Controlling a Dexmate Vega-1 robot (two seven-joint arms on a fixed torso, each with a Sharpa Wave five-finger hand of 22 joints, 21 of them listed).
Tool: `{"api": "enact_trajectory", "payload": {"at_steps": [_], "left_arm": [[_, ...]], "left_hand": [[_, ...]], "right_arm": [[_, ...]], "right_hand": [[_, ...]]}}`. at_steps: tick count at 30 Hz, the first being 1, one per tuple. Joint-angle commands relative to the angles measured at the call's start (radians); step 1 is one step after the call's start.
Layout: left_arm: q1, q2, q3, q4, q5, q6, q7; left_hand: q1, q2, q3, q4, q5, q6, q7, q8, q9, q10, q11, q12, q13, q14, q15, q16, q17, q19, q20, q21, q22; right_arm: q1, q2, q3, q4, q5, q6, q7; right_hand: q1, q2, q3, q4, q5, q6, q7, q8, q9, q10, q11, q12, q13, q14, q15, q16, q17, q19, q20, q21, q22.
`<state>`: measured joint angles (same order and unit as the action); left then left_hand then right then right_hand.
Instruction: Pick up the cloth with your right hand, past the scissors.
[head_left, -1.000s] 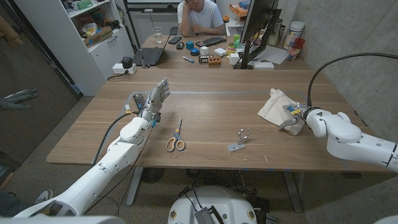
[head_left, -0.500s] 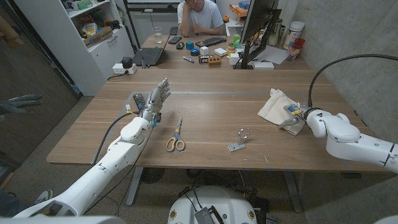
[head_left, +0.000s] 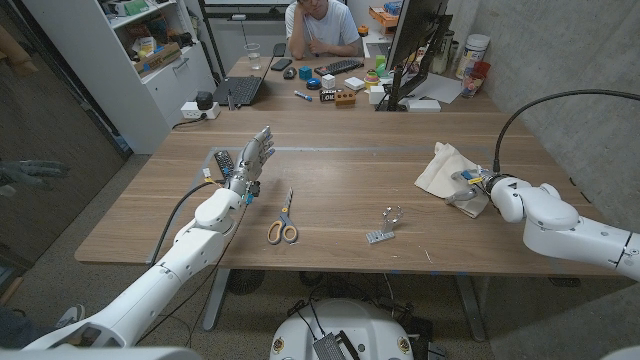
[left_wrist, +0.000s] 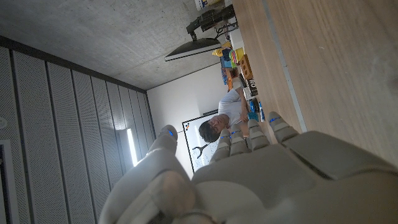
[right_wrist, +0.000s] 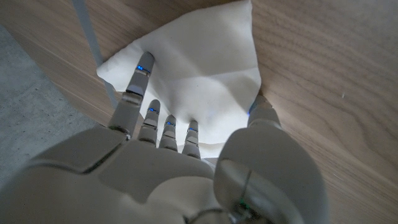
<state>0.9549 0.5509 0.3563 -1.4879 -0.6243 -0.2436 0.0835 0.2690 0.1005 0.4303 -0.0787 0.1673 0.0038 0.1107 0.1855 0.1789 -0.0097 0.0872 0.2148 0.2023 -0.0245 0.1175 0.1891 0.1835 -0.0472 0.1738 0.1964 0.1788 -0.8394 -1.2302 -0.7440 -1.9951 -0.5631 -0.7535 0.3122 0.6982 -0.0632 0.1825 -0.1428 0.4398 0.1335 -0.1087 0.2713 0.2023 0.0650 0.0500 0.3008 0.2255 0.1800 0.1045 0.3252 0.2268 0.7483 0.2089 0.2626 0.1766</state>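
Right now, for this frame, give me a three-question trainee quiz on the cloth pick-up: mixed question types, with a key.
1. True or false: the right hand has lifted the cloth clear of the table.
2. Multiple choice: the scissors lie nearest to A) the left hand, B) the cloth, C) the laptop.
3. Fill in: in the right wrist view the fingers are spread over the ____.

Key:
1. False; the cloth lies on the table with the hand at it.
2. A.
3. Cloth.
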Motion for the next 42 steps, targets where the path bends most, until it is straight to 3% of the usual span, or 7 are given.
{"api": "enact_trajectory", "payload": {"at_steps": [1,13,21,26,34,37,42], "left_arm": [[0.005,-0.004,-0.002,0.007,-0.006,-0.01,0.002],[0.006,-0.007,-0.001,0.011,-0.006,-0.01,0.003],[0.003,-0.008,-0.001,0.015,-0.009,-0.012,-0.003],[0.001,-0.011,0.0,0.019,-0.009,-0.013,-0.004],[0.001,-0.011,-0.002,0.019,-0.009,-0.015,-0.001],[0.004,-0.01,-0.005,0.015,-0.008,-0.015,0.005],[0.01,-0.005,-0.008,0.01,-0.011,-0.009,0.01]], "left_hand": [[-0.003,0.002,0.001,-0.005,0.006,0.007,-0.003,0.004,0.002,0.003,-0.002,0.005,0.002,0.0,0.01,0.003,0.004,0.002,0.01,0.006,0.005],[-0.005,0.002,0.001,-0.006,0.006,0.007,-0.003,0.004,0.002,0.003,-0.004,0.005,0.002,0.0,0.011,0.003,0.004,0.002,0.011,0.006,0.005],[-0.006,0.002,0.001,-0.007,0.006,0.007,-0.003,0.004,0.002,0.003,-0.004,0.005,0.002,0.0,0.01,0.003,0.004,0.001,0.012,0.006,0.005],[-0.006,0.002,0.002,-0.007,0.006,0.008,-0.003,0.004,0.002,0.003,-0.003,0.004,0.002,0.0,0.01,0.003,0.004,0.001,0.013,0.006,0.005],[-0.007,0.002,0.002,-0.007,0.006,0.009,-0.003,0.004,0.002,0.003,-0.005,0.004,0.002,0.0,0.01,0.003,0.004,0.001,0.013,0.006,0.005],[-0.007,0.002,0.002,-0.008,0.006,0.009,-0.003,0.004,0.002,0.002,-0.006,0.004,0.002,0.0,0.01,0.003,0.004,0.001,0.013,0.006,0.005],[-0.007,0.002,0.002,-0.008,0.006,0.009,-0.003,0.004,0.002,0.004,-0.004,0.005,0.002,0.001,0.011,0.003,0.004,0.001,0.012,0.006,0.005]], "right_arm": [[-0.017,0.002,0.008,0.0,-0.005,-0.022,-0.04],[-0.063,0.002,0.04,-0.011,-0.001,-0.034,-0.146],[-0.127,0.004,0.09,-0.025,0.014,-0.045,-0.283],[-0.142,0.005,0.108,-0.03,0.018,-0.043,-0.307],[-0.154,0.018,0.115,-0.018,0.009,-0.031,-0.336],[-0.161,0.026,0.119,-0.01,0.01,-0.023,-0.355],[-0.181,0.043,0.136,0.009,0.017,0.002,-0.417]], "right_hand": [[0.062,0.035,0.033,-0.005,-0.012,0.101,-0.013,0.027,0.01,0.083,-0.023,0.026,0.015,0.078,-0.027,0.034,0.019,0.086,-0.005,0.01,0.0],[0.145,0.095,0.075,-0.011,-0.074,0.237,-0.031,0.071,0.03,0.203,-0.052,0.072,0.046,0.205,-0.069,0.095,0.053,0.193,-0.075,0.019,0.002],[0.242,0.134,0.096,-0.023,-0.141,0.34,-0.045,0.11,0.058,0.29,-0.075,0.129,0.09,0.335,-0.112,0.186,0.124,0.308,-0.16,0.05,0.008],[0.304,0.154,0.102,-0.023,-0.191,0.406,-0.049,0.144,0.088,0.35,-0.093,0.181,0.133,0.408,-0.153,0.257,0.199,0.389,-0.215,0.083,0.013],[0.334,0.162,0.108,-0.021,-0.218,0.449,-0.058,0.17,0.112,0.394,-0.101,0.221,0.166,0.461,-0.185,0.288,0.241,0.426,-0.247,0.101,0.015],[0.348,0.164,0.112,-0.02,-0.23,0.492,-0.064,0.194,0.126,0.421,-0.114,0.245,0.184,0.478,-0.198,0.298,0.263,0.437,-0.257,0.108,0.017],[0.381,0.175,0.121,-0.017,-0.25,0.573,-0.061,0.242,0.161,0.505,-0.146,0.311,0.234,0.561,-0.239,0.337,0.32,0.474,-0.307,0.137,0.023]]}}
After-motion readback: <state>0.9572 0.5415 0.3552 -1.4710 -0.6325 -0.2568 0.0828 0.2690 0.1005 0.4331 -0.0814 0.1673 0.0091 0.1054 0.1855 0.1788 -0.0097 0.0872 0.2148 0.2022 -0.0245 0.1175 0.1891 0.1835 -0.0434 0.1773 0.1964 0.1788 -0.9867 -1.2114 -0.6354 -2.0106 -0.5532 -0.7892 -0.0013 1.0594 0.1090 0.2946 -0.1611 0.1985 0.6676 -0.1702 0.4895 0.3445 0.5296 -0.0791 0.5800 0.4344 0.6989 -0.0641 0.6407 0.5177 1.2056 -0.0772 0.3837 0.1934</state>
